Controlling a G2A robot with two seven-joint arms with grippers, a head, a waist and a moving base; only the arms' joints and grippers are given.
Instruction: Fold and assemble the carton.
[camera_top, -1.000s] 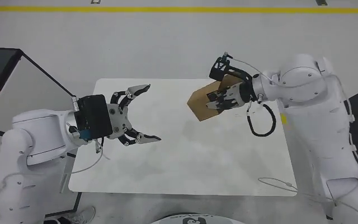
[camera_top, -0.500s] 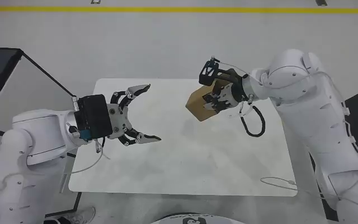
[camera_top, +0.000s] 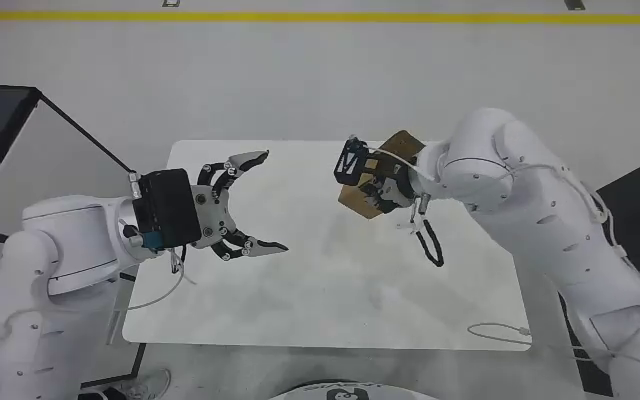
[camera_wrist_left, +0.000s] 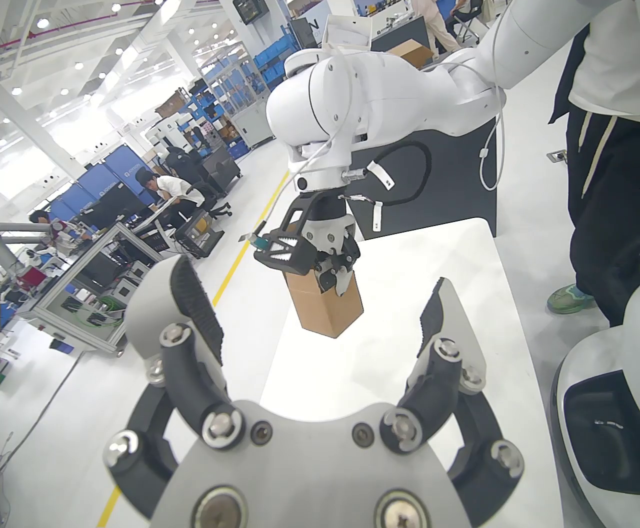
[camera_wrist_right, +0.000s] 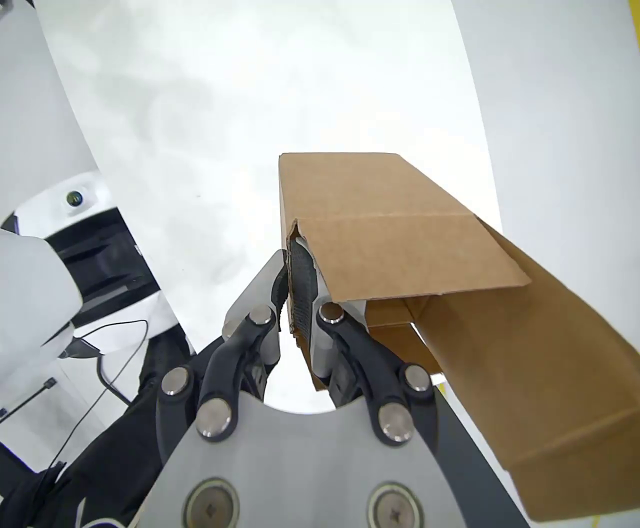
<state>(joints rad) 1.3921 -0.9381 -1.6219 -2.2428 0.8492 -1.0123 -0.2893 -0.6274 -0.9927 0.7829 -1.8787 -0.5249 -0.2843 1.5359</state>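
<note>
A brown cardboard carton (camera_top: 368, 192) hangs in the air over the far right part of the white table (camera_top: 330, 290). My right gripper (camera_top: 378, 187) is shut on one wall of the carton (camera_wrist_right: 380, 235), one finger inside and one outside, near an upper flap. From the left wrist, the carton (camera_wrist_left: 327, 307) points down at the table with the right gripper (camera_wrist_left: 332, 267) clamped on its top. My left gripper (camera_top: 252, 200) stands open over the table's left side, well apart from the carton, with nothing between its fingers (camera_wrist_left: 195, 305).
A person in dark trousers (camera_wrist_left: 600, 200) stands off the table's near side. A loose white cable (camera_top: 500, 330) lies at the table's near right corner. A black frame (camera_top: 70, 125) slants past the table's far left corner.
My right arm has lowered the carton slightly and turned it, so less of it shows from above. The left arm has not moved.
</note>
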